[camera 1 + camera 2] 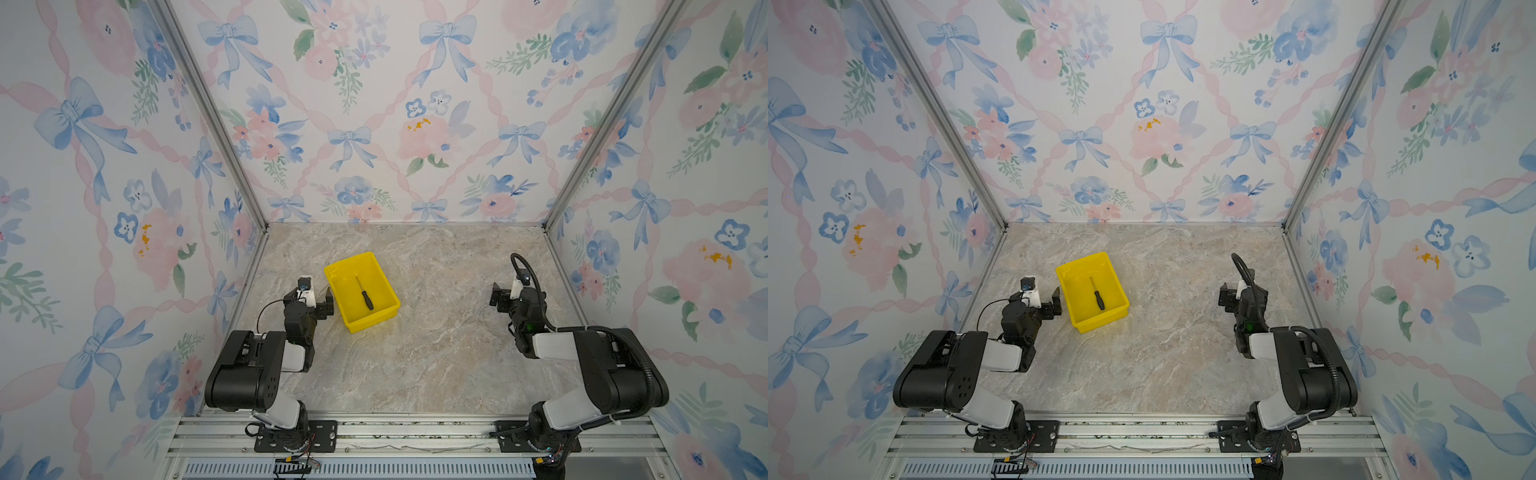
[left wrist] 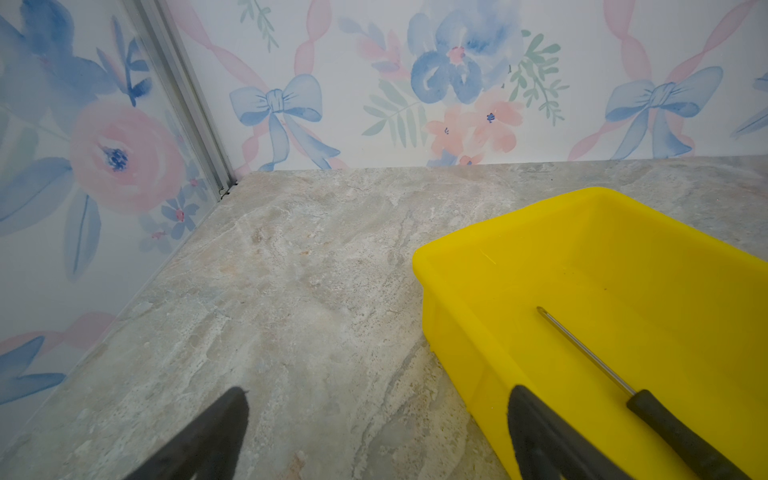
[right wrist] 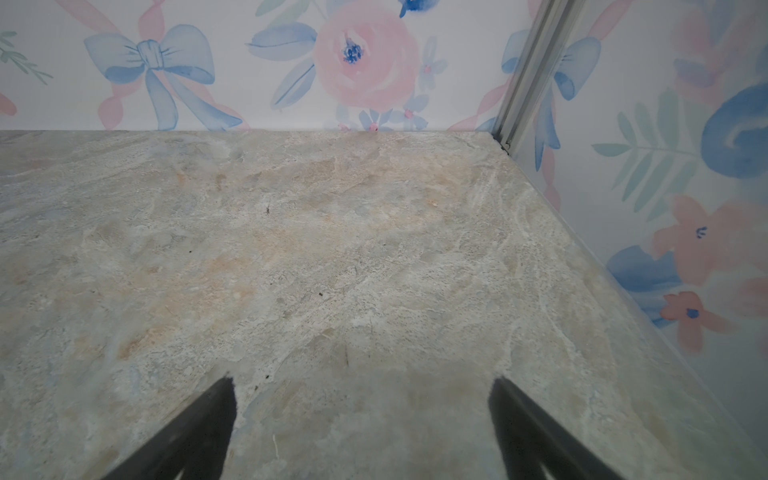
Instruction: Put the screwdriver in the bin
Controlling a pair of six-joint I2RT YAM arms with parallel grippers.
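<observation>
Jaws of the left gripper [image 1: 319, 303] are found spread apart, with nothing held between them; the right gripper [image 1: 500, 297] is likewise released and empty, and only bare stone is seen between its fingers [image 3: 523, 419] in the right wrist view; the enclosure walls [image 1: 374, 104] are papered with flowers and bows; a marbled tabletop [image 1: 436, 353] is laid below them; the left arm [image 1: 249, 374] and the right arm [image 1: 602, 365] are folded near the front rail [image 1: 415, 432], well apart, one at each side; the bin [image 1: 351, 258], bright yellow, is set askew on the left half of the tabletop, just beside the left gripper; whether a finger touches its wall cannot be told; the screwdriver [image 1: 364, 295] is seen lying flat on the bin's floor in both top views, black handle toward the front, thin shaft toward the back; in the left wrist view the screwdriver [image 2: 636, 395] is seen within the yellow walls.
</observation>
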